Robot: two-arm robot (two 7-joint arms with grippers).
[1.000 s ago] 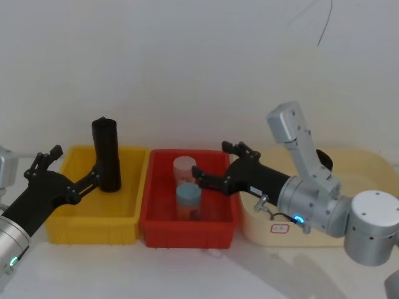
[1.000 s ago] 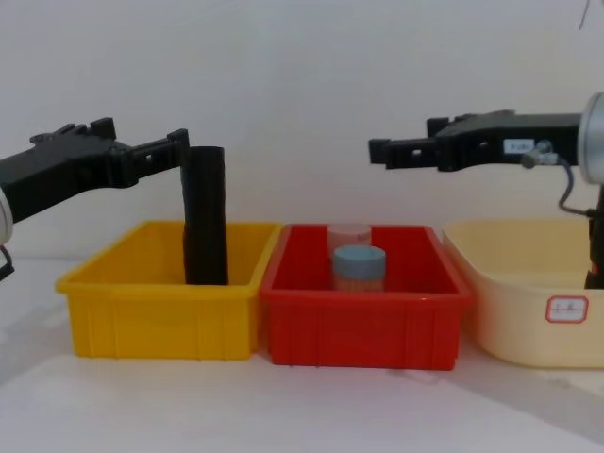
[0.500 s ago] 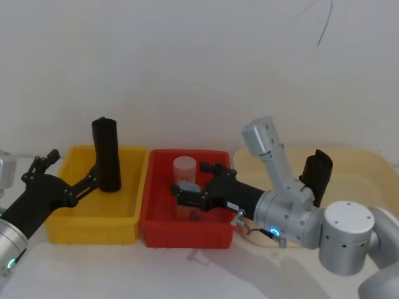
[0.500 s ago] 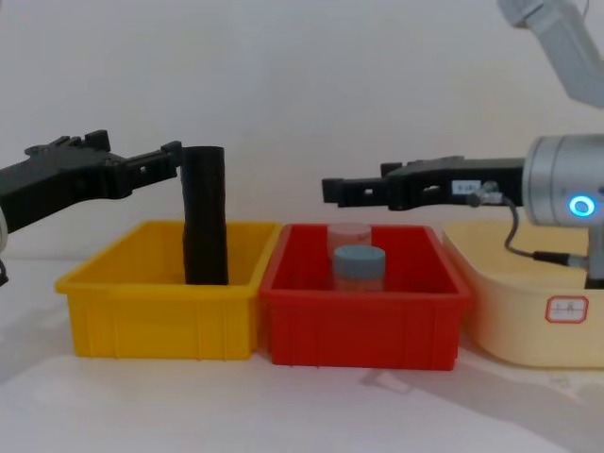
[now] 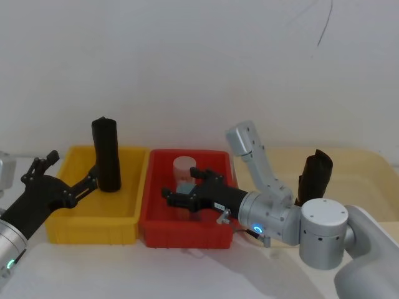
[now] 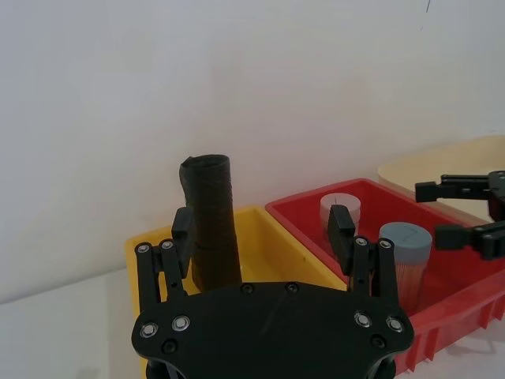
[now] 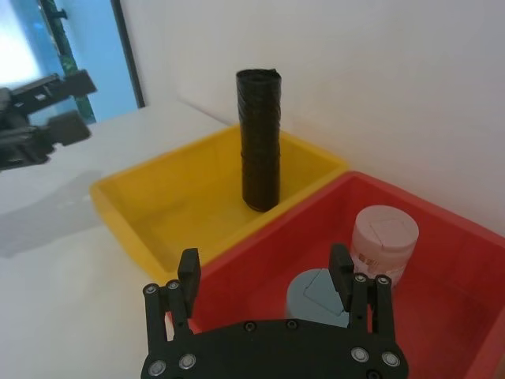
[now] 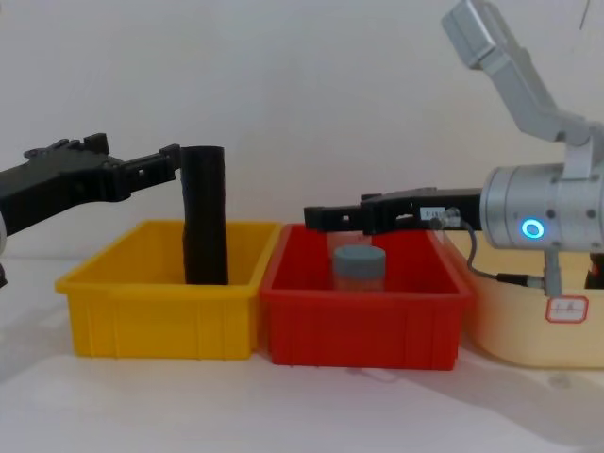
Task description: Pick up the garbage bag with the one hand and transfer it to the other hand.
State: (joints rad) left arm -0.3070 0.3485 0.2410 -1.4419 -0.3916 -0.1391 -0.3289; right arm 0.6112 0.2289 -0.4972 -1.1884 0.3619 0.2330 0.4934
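Note:
The garbage bag (image 5: 107, 156) is a tall black roll standing upright at the back of the yellow bin (image 5: 90, 229), rising well above its rim. My left gripper (image 5: 72, 168), on the green-ringed arm, hangs open over the bin's left side. Its fingertips stop just short of the roll (image 6: 211, 213), not touching it. My right gripper (image 5: 184, 187), on the blue-ringed arm, is open and hovers over the red bin (image 5: 187, 235), pointing left toward the roll (image 7: 260, 142). In the chest view, both the left gripper (image 8: 132, 156) and the right gripper (image 8: 335, 212) are above bin height.
Two jars stand in the red bin, a grey-blue-lidded jar (image 8: 359, 269) in front and a pale jar (image 5: 184, 167) behind. A beige tub (image 5: 361, 168) at the right holds a second black roll (image 5: 317, 174). A white wall runs close behind the bins.
My right gripper has swung left and down, from beside the beige tub to over the red bin. The left gripper and the roll have barely moved.

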